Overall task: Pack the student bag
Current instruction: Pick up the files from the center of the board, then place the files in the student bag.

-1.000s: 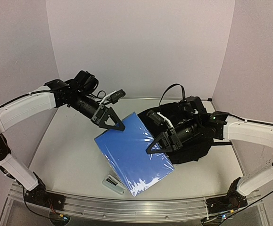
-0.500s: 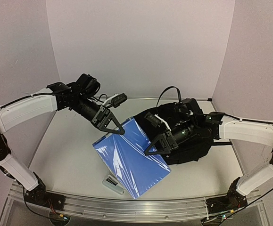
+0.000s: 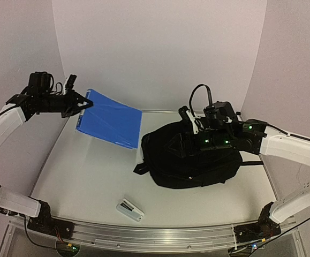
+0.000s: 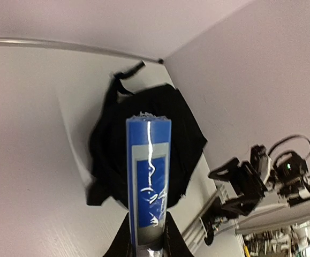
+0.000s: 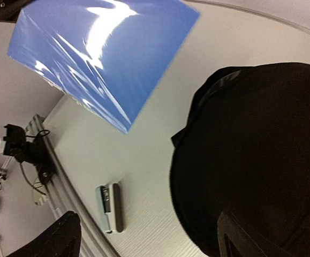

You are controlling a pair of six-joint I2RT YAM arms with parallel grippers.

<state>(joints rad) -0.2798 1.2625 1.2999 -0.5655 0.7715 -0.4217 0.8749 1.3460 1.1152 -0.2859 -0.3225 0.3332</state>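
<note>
The student bag (image 3: 189, 160) is a large black backpack lying flat at the table's centre right, also seen in the left wrist view (image 4: 104, 144) and the right wrist view (image 5: 262, 150). A blue book (image 3: 111, 124) hangs in the air at the back left, tilted, with my left gripper (image 3: 83, 105) shut on its left edge. In the left wrist view the book's spine (image 4: 148, 171) sits clamped in the left gripper (image 4: 148, 242). My right gripper (image 3: 187, 134) hovers over the bag, open and holding nothing (image 5: 152, 231). The book (image 5: 98, 59) is far from it.
A small grey stapler (image 3: 129, 209) lies near the front edge, left of the bag (image 5: 111, 207). A bag strap (image 3: 140, 168) trails toward the table's middle. Walls enclose the back and both sides. A metal rail (image 3: 144, 235) runs along the front.
The right gripper let go of the blue book and drew back over the bag. The left gripper shut on the book and carried it up to the back left, uncovering the bag.
</note>
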